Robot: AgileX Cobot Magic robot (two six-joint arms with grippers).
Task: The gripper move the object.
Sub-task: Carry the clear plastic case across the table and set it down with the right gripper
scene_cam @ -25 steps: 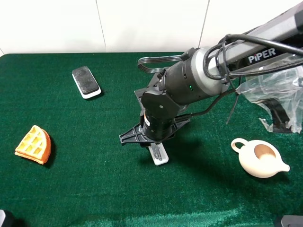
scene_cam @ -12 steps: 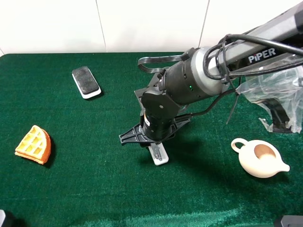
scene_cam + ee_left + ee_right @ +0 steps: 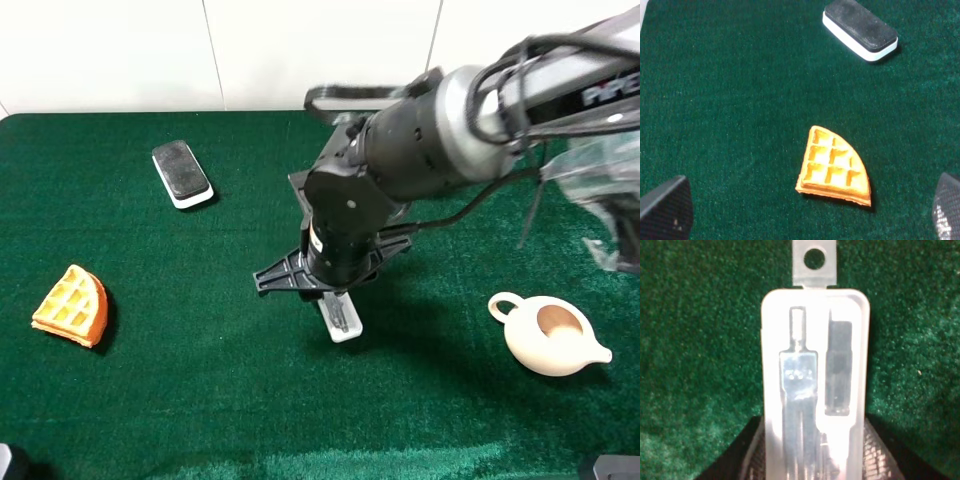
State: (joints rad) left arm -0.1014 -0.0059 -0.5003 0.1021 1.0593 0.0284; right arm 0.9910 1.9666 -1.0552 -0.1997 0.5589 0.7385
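The object (image 3: 341, 316), a slim translucent white case with a holed tab at one end, sits near the middle of the green surface (image 3: 180, 400), pinched around its middle by my right gripper (image 3: 334, 300). The jaws are clenched on its two long edges. From the high view I cannot tell whether the tab end has cleared the cloth.

My worry is the hold. I have only the middle of a smooth, narrow piece of plastic, so it could pivot in the jaws or slide out if I swing fast. If the tab end is low, it may snag on the pile and twist the case loose. A careless sweep to my right could also knock the cream jug (image 3: 550, 335).

The case has two moulded recesses, one holding a silvery forked piece and the other a dark bar. The jug's mouth shows nothing inside. A clear bag (image 3: 600, 190) lies at the far right with its contents cut off.

My left gripper (image 3: 806, 215) hangs released, jaws wide, above the waffle wedge (image 3: 835, 167), near the black-topped slab (image 3: 860, 29).
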